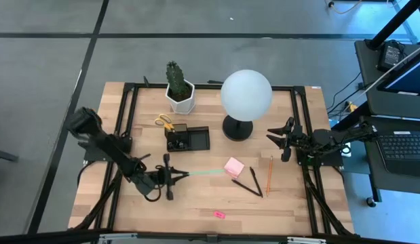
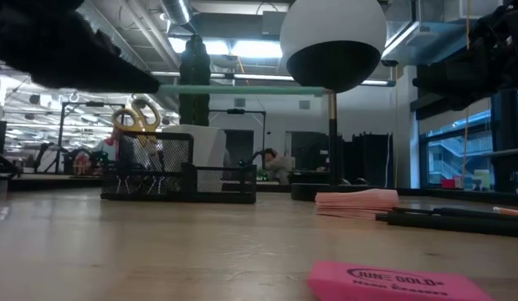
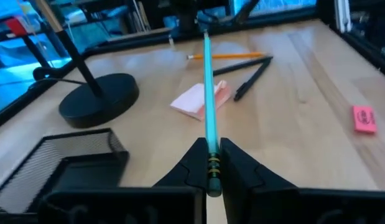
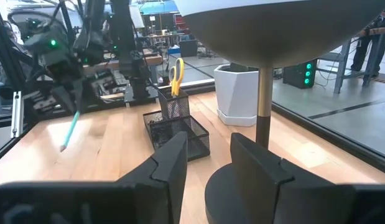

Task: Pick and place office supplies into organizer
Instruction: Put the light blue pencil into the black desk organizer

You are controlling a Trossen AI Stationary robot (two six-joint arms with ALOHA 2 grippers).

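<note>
My left gripper [image 1: 170,176] is near the table's front left, shut on a green pencil [image 1: 204,172] that points toward the table's right. The black mesh organizer [image 1: 187,140] sits just beyond it, with the yellow-handled scissors [image 4: 175,73] standing in its cup. The pink sticky-note pad [image 1: 234,167], two black pens [image 1: 249,184] and an orange pencil [image 1: 269,175] lie flat on the table to the right. A pink eraser [image 1: 219,215] lies near the front edge. My right gripper [image 4: 208,168] waits open beside the lamp base [image 4: 242,193], touching nothing. My left gripper pinches the green pencil between its two fingers near the dark end with gold bands [image 3: 212,169]. The fingers come level from the table's left and lie along the pencil. The pencil is lifted clear of the table, roughly level, with its free end [image 3: 204,43] out over the sticky-note pad.
A white globe lamp [image 1: 245,95] on a black base [image 1: 237,127] stands right of the organizer. A cactus in a white hexagonal pot [image 1: 179,91] stands at the far edge. A black frame runs round the table. Bare wood lies between the organizer and the front edge.
</note>
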